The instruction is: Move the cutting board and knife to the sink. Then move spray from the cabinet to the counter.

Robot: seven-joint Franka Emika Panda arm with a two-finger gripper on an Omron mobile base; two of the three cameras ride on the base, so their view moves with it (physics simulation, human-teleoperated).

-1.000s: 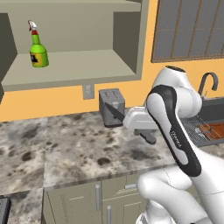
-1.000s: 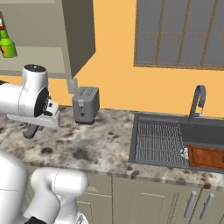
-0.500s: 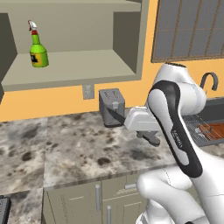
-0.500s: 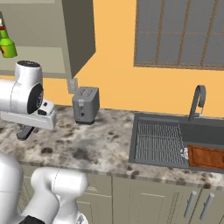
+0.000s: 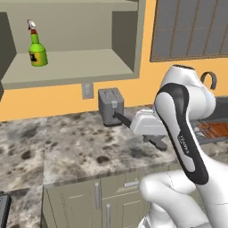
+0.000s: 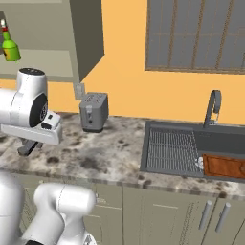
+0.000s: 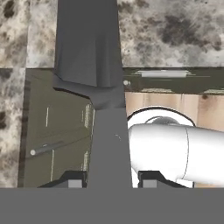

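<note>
The long kitchen knife with the dark grey blade and lighter grey handle (image 7: 109,140) is not in the sink yet. In the hand view it rises from the bottom centre of the frame, and the pincer (image 7: 112,179) is clamped on its handle, one dark finger tip on each side.

The flat reddish-brown wooden cutting board (image 6: 222,166) already lies in the dark grey recessed sink (image 6: 210,143), at the lower right of the right base view, so that part looks done. The white hand sits right of centre in the left base view, over the speckled marble-look table (image 5: 80,142) in front of the grey toaster (image 5: 110,107), well apart from the basin.

What remains, as I judge it, is to carry the knife across to the sink and release it, then fetch the spray. The small green spray bottle with the red-and-white nozzle (image 5: 37,49) stands upright on the shelf of the beige-grey open wall cabinet (image 5: 124,40), at the upper left of the left base view.

Against the earlier frames little differs. The arm has shifted slightly and the hand sits a touch lower, with the grip unchanged. Toaster, board and bottle sit where they were.
</note>
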